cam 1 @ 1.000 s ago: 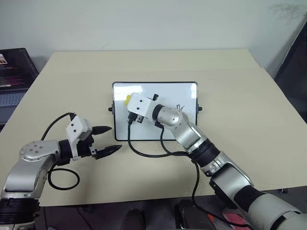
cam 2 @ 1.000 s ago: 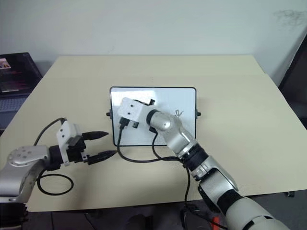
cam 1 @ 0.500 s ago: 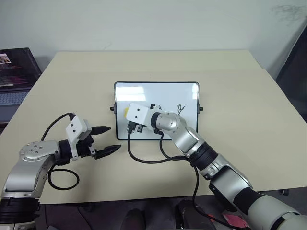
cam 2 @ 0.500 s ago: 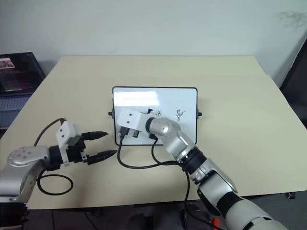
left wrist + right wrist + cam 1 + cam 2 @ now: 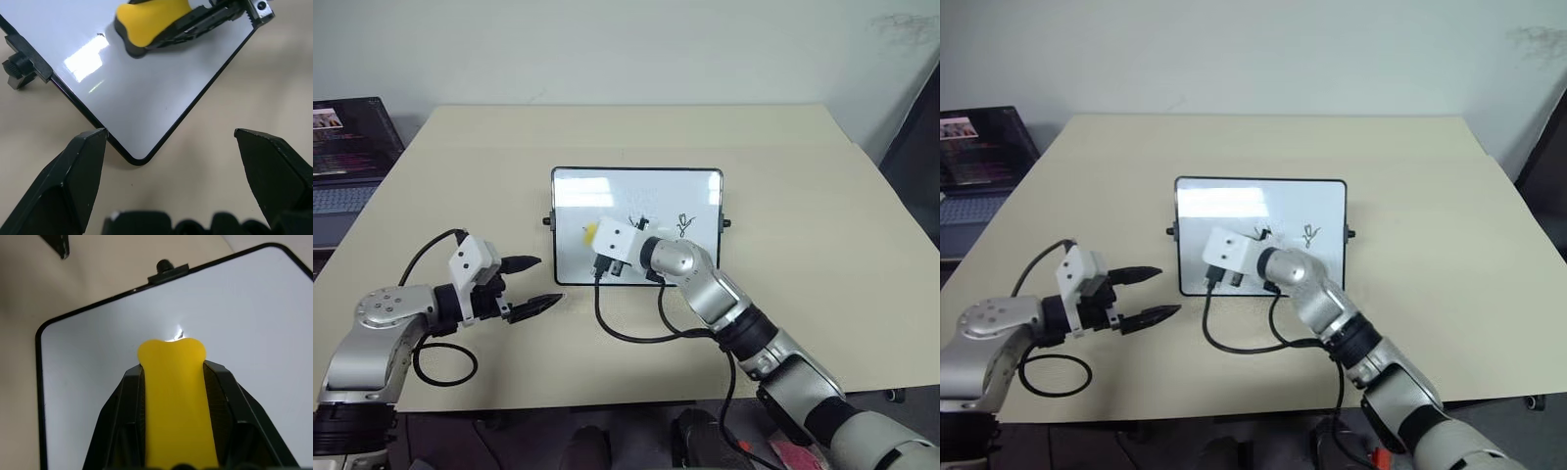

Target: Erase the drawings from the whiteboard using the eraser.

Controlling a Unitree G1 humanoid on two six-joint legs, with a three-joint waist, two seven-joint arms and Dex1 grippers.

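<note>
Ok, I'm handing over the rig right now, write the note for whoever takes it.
Right gripper: jaws shut on the eraser, held over the left half of the whiteboard.
Left gripper: jaws open, holding nothing, over the table by the board's near left corner.
Done: eraser picked up and brought to the board; the left part of the board looks clean.
Left: two of the drawings remain plainly visible right of the eraser, mid-board. Wipe rightward over them, then check for leftover traces.
</note>
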